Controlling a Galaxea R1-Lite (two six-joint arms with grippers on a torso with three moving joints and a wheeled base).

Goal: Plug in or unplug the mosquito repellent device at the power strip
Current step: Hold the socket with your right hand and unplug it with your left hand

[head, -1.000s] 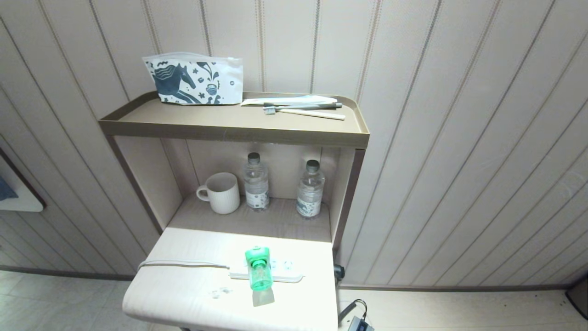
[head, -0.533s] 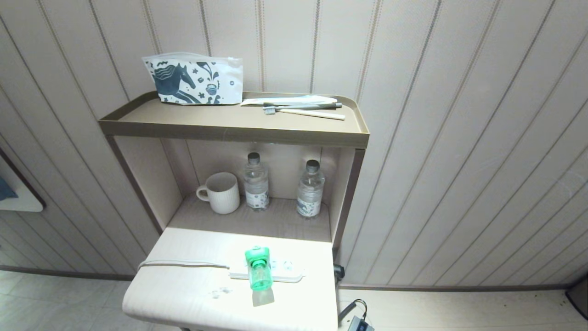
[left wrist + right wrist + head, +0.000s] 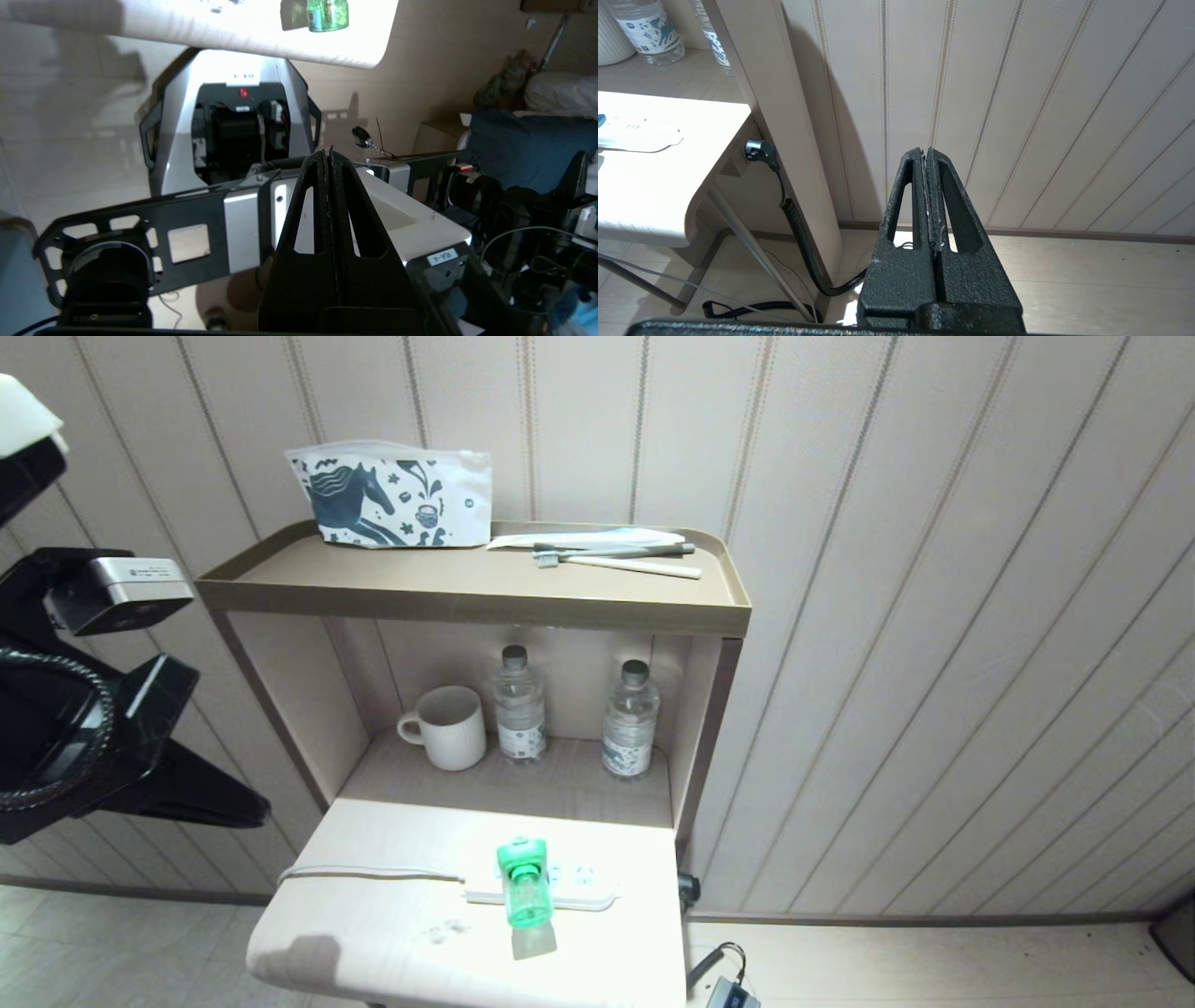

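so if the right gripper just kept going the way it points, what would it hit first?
Most likely the striped wall panel; nothing shows between it and the shut right gripper, though depth is hard to judge.

Three cameras on a bedside shelf unit

The head camera looks down at the table (image 3: 392,859) from mid distance. The left wrist camera faces back over the robot's base, catching the green repellent device (image 3: 327,14) also in the head view; the right wrist camera faces the panelled wall, low and close.

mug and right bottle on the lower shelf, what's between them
In the head view, the other water bottle stands between the mug and the right bottle, close beside the mug; bare shelf fills the rest.
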